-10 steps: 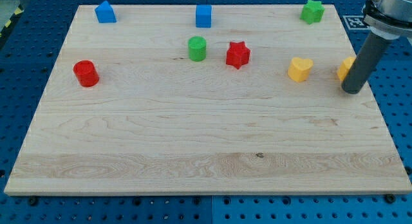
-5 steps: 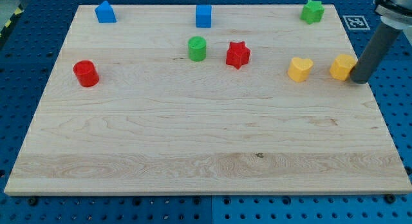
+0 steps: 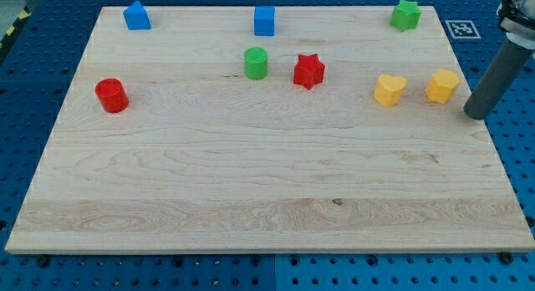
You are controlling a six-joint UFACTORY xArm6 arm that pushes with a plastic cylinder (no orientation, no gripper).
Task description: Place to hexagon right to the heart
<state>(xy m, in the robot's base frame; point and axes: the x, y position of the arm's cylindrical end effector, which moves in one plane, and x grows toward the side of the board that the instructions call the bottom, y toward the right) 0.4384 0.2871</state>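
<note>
The yellow hexagon (image 3: 443, 86) sits near the board's right edge. The yellow heart (image 3: 389, 89) lies just to its left, with a small gap between them. My tip (image 3: 476, 114) is at the board's right edge, to the right of the hexagon and slightly lower in the view, apart from it. The dark rod rises toward the view's upper right.
A red star (image 3: 308, 71) and a green cylinder (image 3: 256, 63) stand left of the heart. A red cylinder (image 3: 111, 96) is at the left. A blue block (image 3: 137, 16), a blue cube (image 3: 264, 21) and a green star (image 3: 405, 15) line the top edge.
My tip has moved right, off the hexagon's front to the board's right edge. The hexagon, partly hidden before, has shifted a little left toward the heart and now shows whole.
</note>
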